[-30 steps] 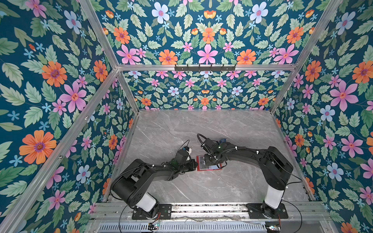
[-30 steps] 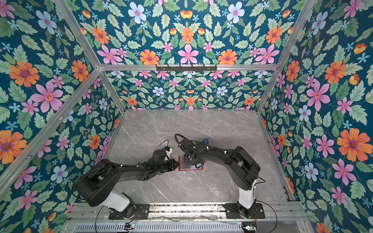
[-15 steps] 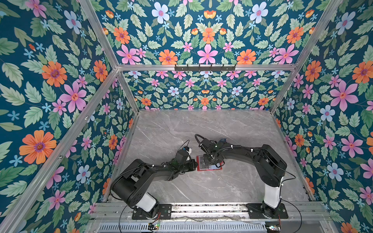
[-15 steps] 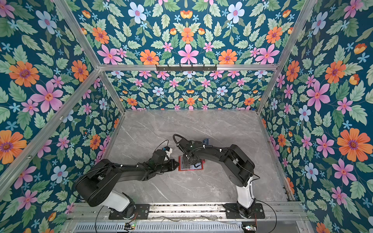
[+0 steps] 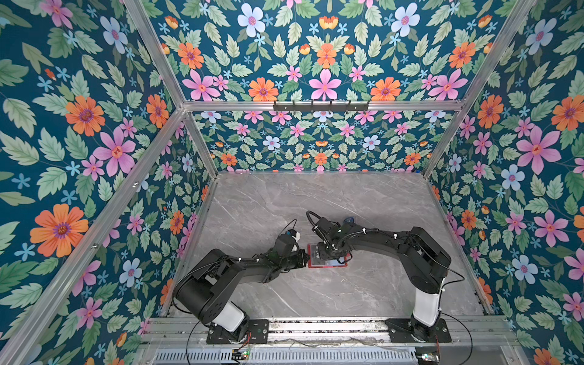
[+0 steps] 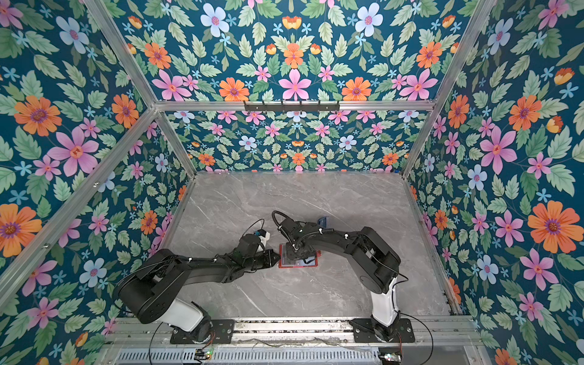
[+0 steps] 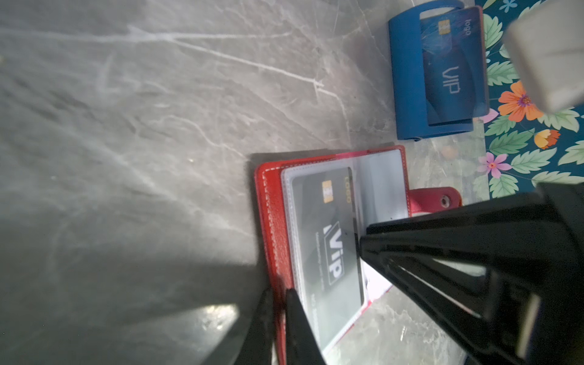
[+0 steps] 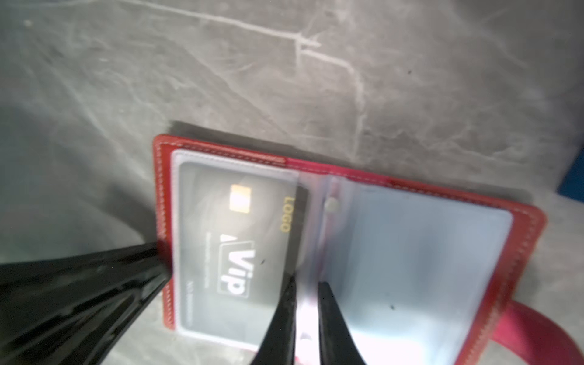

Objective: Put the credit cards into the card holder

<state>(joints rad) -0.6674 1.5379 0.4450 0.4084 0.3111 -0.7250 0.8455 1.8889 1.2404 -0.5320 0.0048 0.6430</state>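
Note:
The red card holder [image 5: 327, 266] [image 6: 298, 266] lies open on the grey table between both arms. A black credit card marked "VIP" [image 8: 237, 237] [image 7: 328, 237] sits in its left clear sleeve, one long edge still poking out near the fold. My left gripper [image 7: 279, 303] [image 5: 306, 256] is shut on the holder's red cover edge [image 7: 271, 205]. My right gripper [image 8: 305, 300] stands low over the fold beside that card edge, its jaws a narrow gap apart with nothing gripped. A dark blue VIP card [image 7: 442, 72] stands in the small blue stand [image 7: 407, 79].
The blue stand [image 5: 350, 219] [image 6: 324, 219] is just behind the right wrist. The holder's snap strap [image 8: 537, 328] lies out to the right of the cover. Floral walls close in the table on three sides, and the arm bases stand on the front rail.
My right gripper's jaws have parted slightly, and its arm has drawn a little to the left over the holder. The left gripper has kept its hold and place.

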